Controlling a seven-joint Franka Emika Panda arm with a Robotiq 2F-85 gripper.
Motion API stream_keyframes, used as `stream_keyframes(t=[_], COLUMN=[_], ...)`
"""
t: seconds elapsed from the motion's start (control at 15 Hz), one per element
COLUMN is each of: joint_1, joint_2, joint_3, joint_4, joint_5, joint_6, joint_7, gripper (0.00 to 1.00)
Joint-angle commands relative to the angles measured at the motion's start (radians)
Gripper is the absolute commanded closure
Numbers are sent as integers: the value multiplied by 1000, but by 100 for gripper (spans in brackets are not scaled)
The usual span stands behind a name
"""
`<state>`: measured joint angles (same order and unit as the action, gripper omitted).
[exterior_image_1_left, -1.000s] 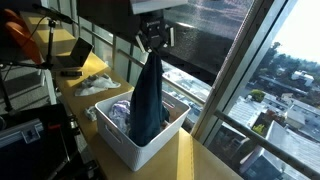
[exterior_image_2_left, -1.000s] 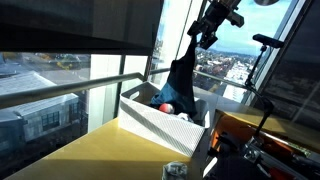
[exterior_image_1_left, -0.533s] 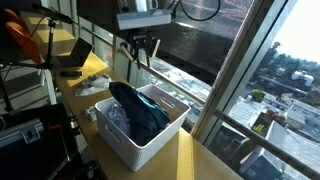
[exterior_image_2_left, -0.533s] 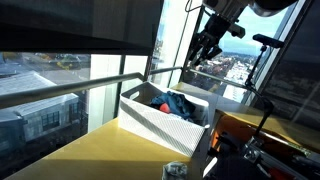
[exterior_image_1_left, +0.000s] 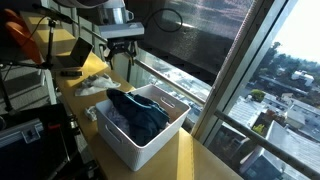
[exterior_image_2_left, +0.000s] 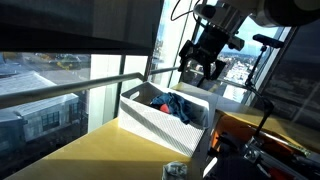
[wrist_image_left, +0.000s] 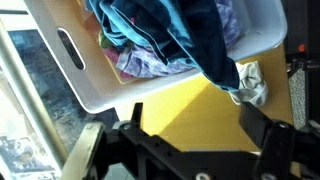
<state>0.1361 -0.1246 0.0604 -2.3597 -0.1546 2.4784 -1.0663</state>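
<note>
Pincer (exterior_image_1_left: 122, 62): spread wide, nothing between the fingers (the wrist view shows only the laundry basket and table (wrist_image_left: 190, 100) beneath).
Cloth (exterior_image_1_left: 138, 112): dark blue, slumped in the white basket (exterior_image_1_left: 150, 150) on other laundry, one fold over the rim.
Arm: wrist pointing down, near the basket's far left corner, not touching it.
Advice: leave the fingers wide and steer clear of that fold, so nothing snags.

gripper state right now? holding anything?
Gripper: open, holding nothing. The dark blue cloth garment lies in the white plastic basket, apart from the fingers.
</note>
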Motion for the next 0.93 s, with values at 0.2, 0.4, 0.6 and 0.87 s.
stream_keyframes(t=[0.2, 0.4, 0.6, 0.87], joint_1=[81, 98, 106, 108], joint_2=[197, 294, 378, 479], joint_3=[117, 154, 161, 138], joint_4=[-69, -64, -47, -1], joint_5=[-10, -41, -97, -204], joint_6=[143, 175, 188, 190], joint_7=[125, 186, 239, 308], gripper=[0, 0, 0, 0])
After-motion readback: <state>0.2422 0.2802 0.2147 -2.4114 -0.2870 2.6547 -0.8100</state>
